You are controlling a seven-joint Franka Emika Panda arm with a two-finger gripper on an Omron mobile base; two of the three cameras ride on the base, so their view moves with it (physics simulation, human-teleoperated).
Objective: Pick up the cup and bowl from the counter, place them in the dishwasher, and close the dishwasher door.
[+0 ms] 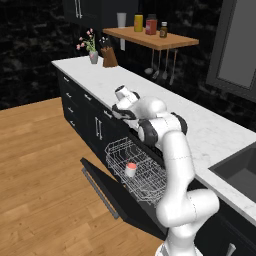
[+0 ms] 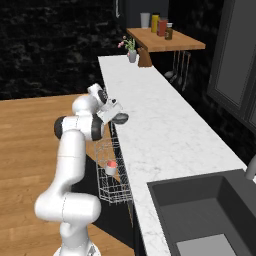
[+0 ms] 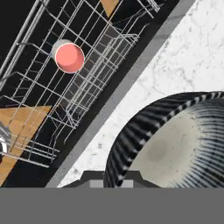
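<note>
one cup [image 1: 131,169] in dishwasher rack [image 1: 137,170]; jaws grip bowl [image 2: 120,118].

Wooden wall shelf [image 1: 159,39] with jars [image 1: 151,24], flower vase [image 1: 93,56], knife block [image 1: 109,56], sink [image 2: 210,215].

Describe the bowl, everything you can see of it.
The bowl is small, shallow and round, with a dark ribbed outer wall striped in pale lines and a speckled grey-beige inside. It sits at the front edge of the white marble counter, above the pulled-out dishwasher rack. It looks empty. The gripper is shut on its near rim, seen close in the hand view.
</note>
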